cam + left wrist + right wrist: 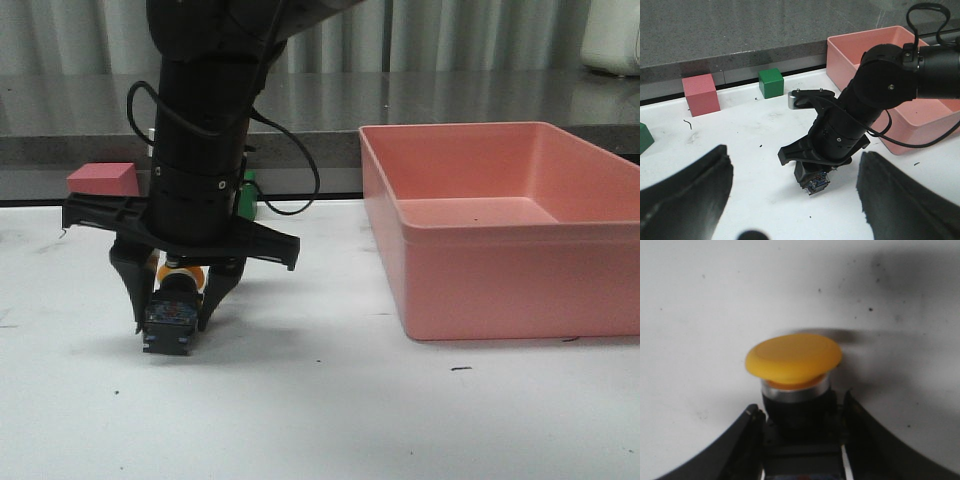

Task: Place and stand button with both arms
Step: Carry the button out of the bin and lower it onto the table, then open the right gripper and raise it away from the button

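The button (168, 322) has a yellow cap, a silver collar and a black-and-blue base. My right gripper (172, 318) is shut on its black body and holds it tilted at the table top, blue base toward the front. The right arm reaches across to the table's left half. In the right wrist view the yellow cap (794, 357) sticks out beyond the right gripper (801, 407). The left wrist view shows the button's blue base (816, 182) under the right gripper (812, 177). My left gripper (793, 152) is open and empty, its fingers (695, 190) spread wide, short of the button.
A large pink bin (480, 270) stands at the right, also in the left wrist view (875, 37). A pink cube (100, 178) (700, 94) and a green cube (247, 195) (771, 82) sit at the table's back edge. Another green block (644, 137) lies further left.
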`<control>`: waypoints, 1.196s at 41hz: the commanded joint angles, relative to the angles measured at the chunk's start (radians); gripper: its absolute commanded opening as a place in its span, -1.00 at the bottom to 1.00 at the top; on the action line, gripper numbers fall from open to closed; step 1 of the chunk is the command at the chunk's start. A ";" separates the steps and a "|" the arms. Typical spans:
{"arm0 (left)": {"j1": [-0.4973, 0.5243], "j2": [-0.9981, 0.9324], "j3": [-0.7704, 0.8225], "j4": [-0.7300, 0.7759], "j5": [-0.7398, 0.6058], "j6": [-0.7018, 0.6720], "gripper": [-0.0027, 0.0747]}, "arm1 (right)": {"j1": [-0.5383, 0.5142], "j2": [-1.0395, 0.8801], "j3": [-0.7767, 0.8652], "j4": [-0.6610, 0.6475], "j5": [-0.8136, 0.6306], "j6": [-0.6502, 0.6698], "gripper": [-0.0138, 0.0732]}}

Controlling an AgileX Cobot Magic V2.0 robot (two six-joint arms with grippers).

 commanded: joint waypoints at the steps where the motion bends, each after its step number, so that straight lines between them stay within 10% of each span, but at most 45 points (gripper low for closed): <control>1: -0.008 0.010 -0.036 -0.014 -0.078 -0.004 0.39 | -0.001 -0.069 -0.034 0.012 -0.024 0.002 0.21; 16: -0.008 0.010 -0.036 -0.014 -0.078 -0.004 0.39 | -0.004 -0.081 -0.034 0.014 -0.024 -0.010 0.42; 39: -0.008 0.010 -0.036 -0.014 -0.078 -0.004 0.39 | -0.012 -0.409 -0.030 -0.157 0.158 -0.712 0.41; 49: -0.008 0.010 -0.036 -0.014 -0.078 -0.004 0.39 | -0.012 -0.638 0.133 -0.172 0.139 -0.813 0.41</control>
